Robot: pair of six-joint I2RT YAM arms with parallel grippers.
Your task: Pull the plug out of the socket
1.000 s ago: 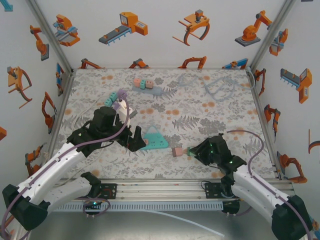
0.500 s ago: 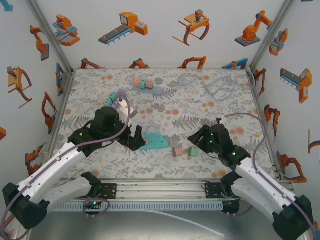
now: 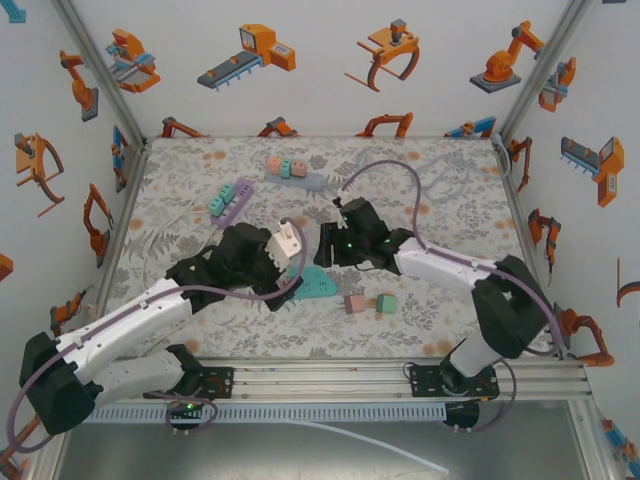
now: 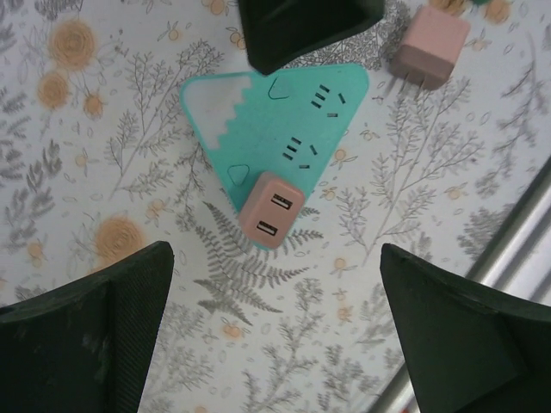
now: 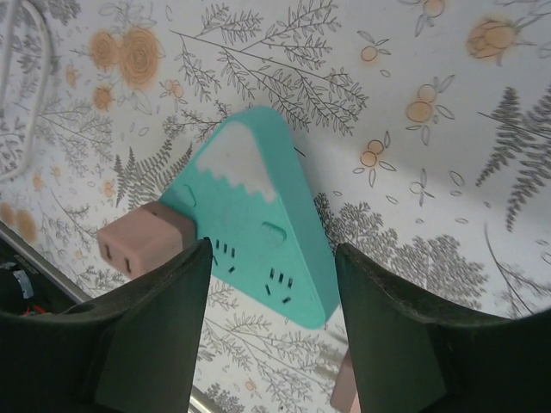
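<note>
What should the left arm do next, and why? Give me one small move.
Probably lower the left gripper straight down and close it on the pink plug. Its fingers are open and well clear of the plug, which sits plugged into the teal socket roughly between them. The right gripper hangs open over the socket, placed to steady it.

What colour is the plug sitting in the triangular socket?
Pale pink. The plug sits at one corner of the teal socket, clearest in the left wrist view.
</note>
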